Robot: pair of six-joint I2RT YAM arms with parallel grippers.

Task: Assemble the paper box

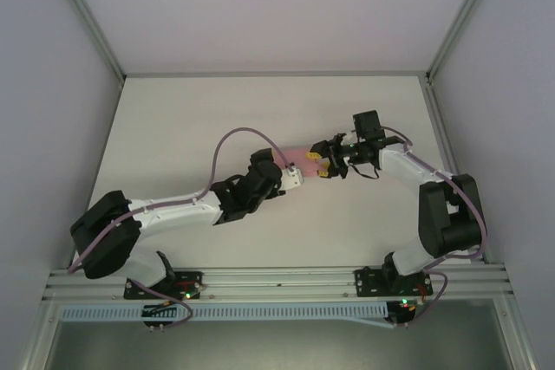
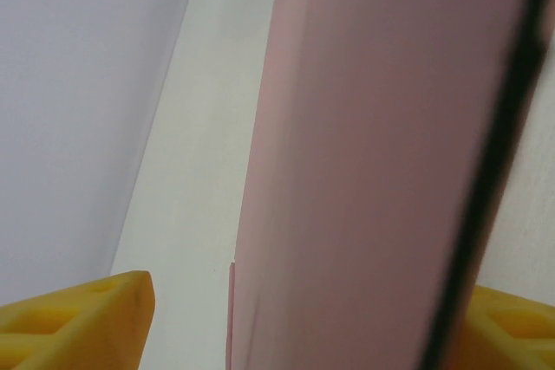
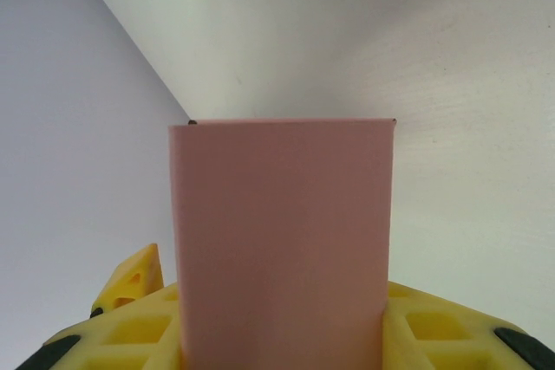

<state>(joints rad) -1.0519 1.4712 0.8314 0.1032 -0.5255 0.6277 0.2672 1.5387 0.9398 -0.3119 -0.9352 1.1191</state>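
Pink thin card, folded into a small rectangular paper box (image 1: 305, 159), hangs in the middle of the white surface (image 1: 191, 127), between my two arms and, as far as I can judge, lifted clear of it. Its long axis runs from one wrist to the other, nearly level across the top view, with a slight tilt.

My right fingers (image 3: 434, 327) are at a narrow setting, clamped on the box's near end. The yellow pads press against both side walls, and the card stands straight out from them toward its far square edge.

My left fingers (image 2: 78, 318) come from the opposite end and straddle the box without gripping it. On one side, bare surface shows between the yellow pad and the card. On the other side a dark edge hides the contact, so I cannot tell whether it touches.

Both arms are equally near. I judge that the next move turns on the left pair closing squarely across the walls, not on a corner, so the thin card does not buckle.
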